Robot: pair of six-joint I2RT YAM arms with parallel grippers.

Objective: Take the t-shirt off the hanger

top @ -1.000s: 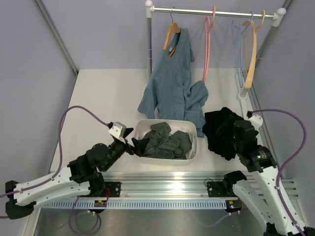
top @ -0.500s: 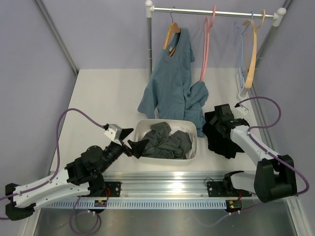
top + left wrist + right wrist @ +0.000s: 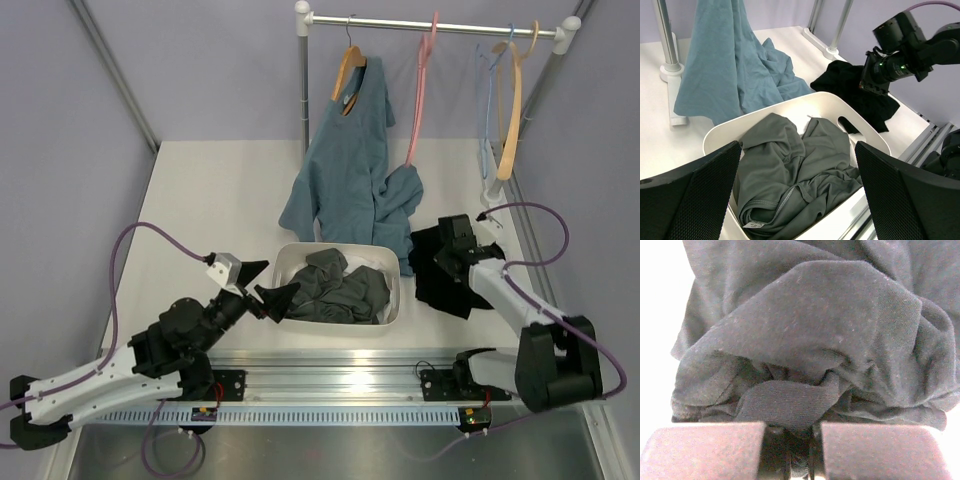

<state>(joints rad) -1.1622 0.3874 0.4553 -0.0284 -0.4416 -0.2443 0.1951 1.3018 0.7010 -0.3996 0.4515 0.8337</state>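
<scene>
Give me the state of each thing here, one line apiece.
t-shirt, bunched on the table, pinched by the right gripper.
pink hanger, bare, on the rail.
teal shirt, hung on a wooden hanger, hem on the table.
bin, holding crumpled grey clothes.
left gripper, open, at the bin's edge.
right gripper, shut on the t-shirt.

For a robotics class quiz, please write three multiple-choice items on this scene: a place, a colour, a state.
1. Where is the black t-shirt? A on the table beside the white bin; B inside that bin; C on the rail.
2. The bare hanger beside the teal shirt is: A green; B pink; C black.
3. The right gripper has its jaws: A wide open; B shut on the black t-shirt; C shut on a hanger.
Key: A, it lies crumpled there; B, plainly pink; B, black cloth is pinched between them.
</scene>
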